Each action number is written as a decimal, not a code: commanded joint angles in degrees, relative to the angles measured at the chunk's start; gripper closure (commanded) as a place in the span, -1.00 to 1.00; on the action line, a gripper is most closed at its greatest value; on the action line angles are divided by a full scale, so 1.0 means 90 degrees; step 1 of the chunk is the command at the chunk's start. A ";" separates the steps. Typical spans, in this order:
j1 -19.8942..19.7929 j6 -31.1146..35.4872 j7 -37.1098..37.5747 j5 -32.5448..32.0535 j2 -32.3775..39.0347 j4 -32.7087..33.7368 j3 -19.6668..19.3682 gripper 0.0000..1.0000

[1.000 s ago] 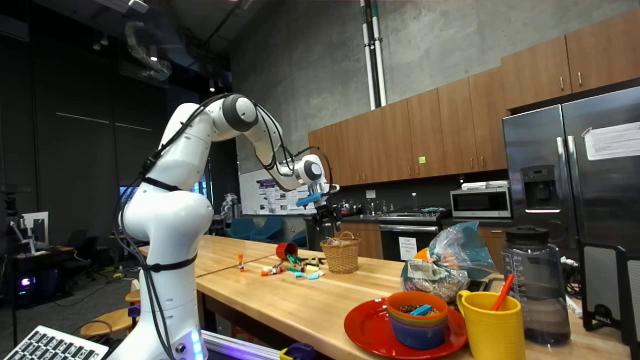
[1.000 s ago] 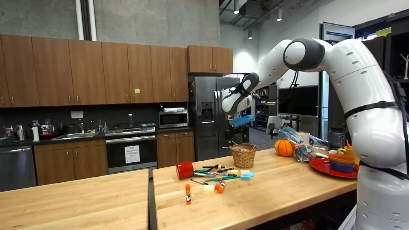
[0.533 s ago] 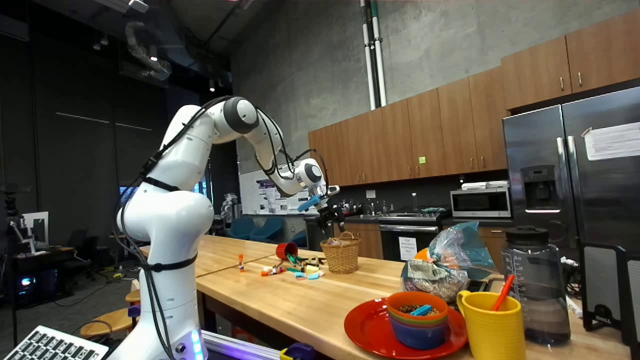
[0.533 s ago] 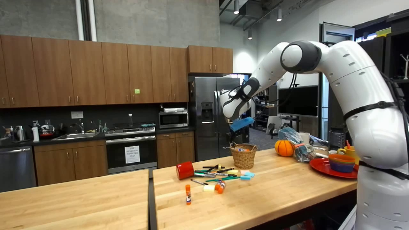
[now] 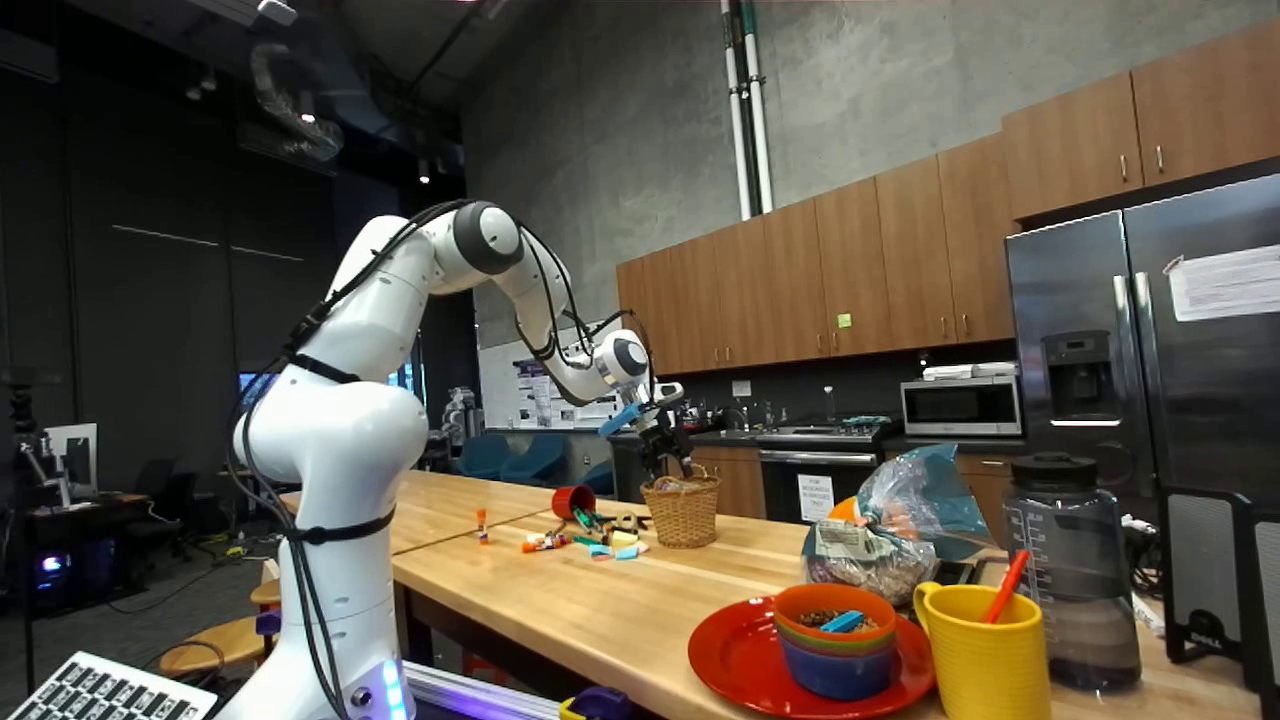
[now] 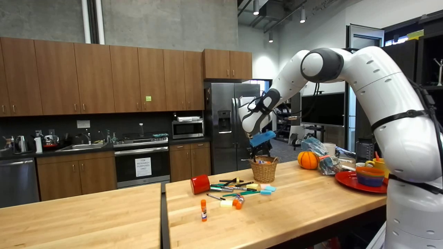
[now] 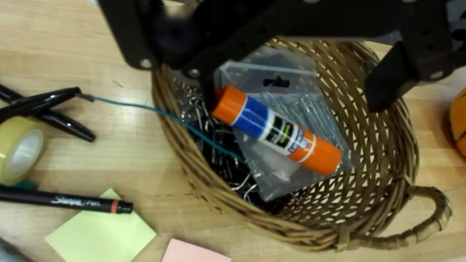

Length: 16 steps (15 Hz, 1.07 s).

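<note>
My gripper point(image 7: 294, 92) is open over the wicker basket point(image 7: 204, 163), with its fingers wide apart. In the wrist view a glue stick point(image 7: 276, 131) with orange ends and a blue-and-white label lies in the basket, on a clear plastic bag point(image 7: 295, 83). One finger is beside the glue stick's upper orange end; I cannot tell if they touch. The other finger point(image 7: 389, 80) is over the basket's far wall. Black clips point(image 7: 222, 145) lie under the bag. A thin teal strand point(image 7: 145, 106) crosses the rim. The basket point(image 5: 682, 515) shows in both exterior views, with the gripper point(image 6: 259, 157) at its opening.
Beside the basket lie a tape roll point(image 7: 22, 149), a Sharpie pen point(image 7: 65, 200), yellow notes point(image 7: 102, 233), pink notes point(image 7: 194, 253), a red cup point(image 6: 200, 184) and glue sticks point(image 6: 204, 210). A pumpkin point(image 6: 308, 160), plastic bag point(image 5: 880, 550), red plate point(image 5: 730, 655) and yellow mug point(image 5: 990, 660) stand farther along.
The arm has lowered and the gripper has come down from above the basket to its opening, tilting somewhat. The basket and the things on the table have not moved.
</note>
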 commanded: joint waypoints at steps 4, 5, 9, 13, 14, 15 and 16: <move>0.0218 0.0001 0.0624 -0.0372 0.0131 0.0112 -0.0244 -0.23; 0.0229 0.0002 0.0678 -0.0404 0.0131 0.0114 -0.0241 -0.03; 0.0251 0.0021 0.0775 -0.0448 0.0108 0.0143 -0.0224 0.57; 0.0244 0.0067 0.0827 -0.0433 0.0088 0.0155 -0.0202 1.00; 0.0222 0.0130 0.0812 -0.0379 0.0070 0.0142 -0.0183 1.00; 0.0217 0.0186 0.0823 -0.0361 0.0051 0.0134 -0.0179 1.00; 0.0209 0.0247 0.0826 -0.0331 0.0025 0.0120 -0.0171 0.97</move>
